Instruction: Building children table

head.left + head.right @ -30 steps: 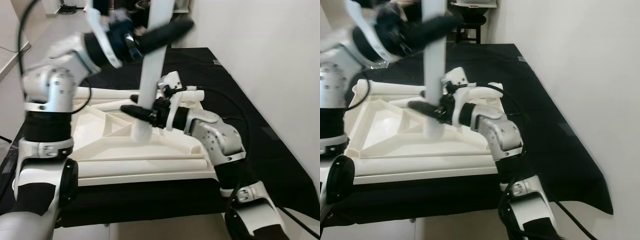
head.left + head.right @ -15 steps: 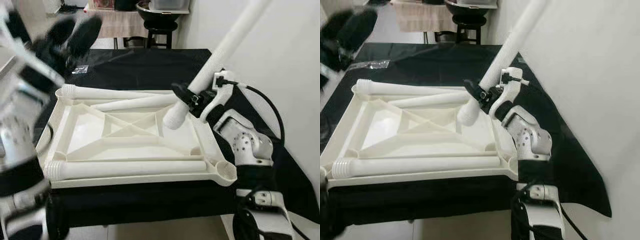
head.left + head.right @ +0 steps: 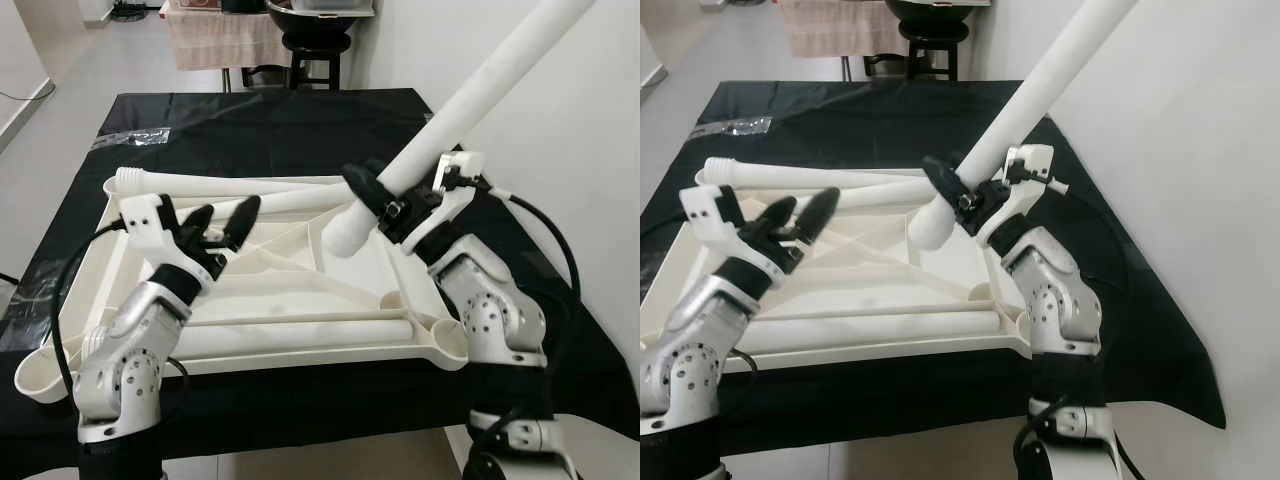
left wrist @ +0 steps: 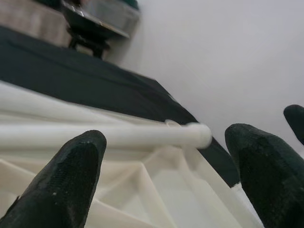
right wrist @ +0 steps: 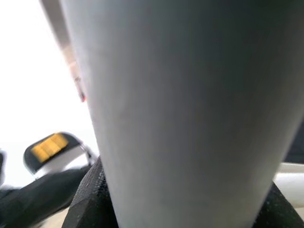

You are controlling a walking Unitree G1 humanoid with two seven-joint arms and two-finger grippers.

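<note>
Your right gripper [image 3: 392, 200] has its black fingers [image 3: 362, 186] clamped around a white table leg [image 3: 470, 98], near the leg's rounded lower end. You hold that leg tilted, its lower end hanging over the right part of the upturned white tabletop [image 3: 300, 345] while its upper length rises up and to the right in front of the pale wall [image 3: 590, 150]. In the right wrist view the leg [image 5: 190, 109] runs right between the dark finger pads [image 5: 88, 199].

Your left gripper [image 3: 218, 222] has its fingers [image 3: 243, 218] spread apart with nothing between them, poised above the left half of the tabletop. From the left wrist view you look past the two parted fingertips [image 4: 71, 175] at another leg [image 4: 109, 135] lying across the frame's far side.

The tabletop lies upside down on the black cloth [image 3: 300, 130] that covers the work surface, its cross-shaped ribs facing up. You have two loose legs [image 3: 230, 187] lying along its far edge and one leg [image 3: 310, 332] lying along its near edge. A corner socket [image 3: 448, 345] sits open at the near right corner. Beyond the cloth you see a dark stool [image 3: 312, 50].
</note>
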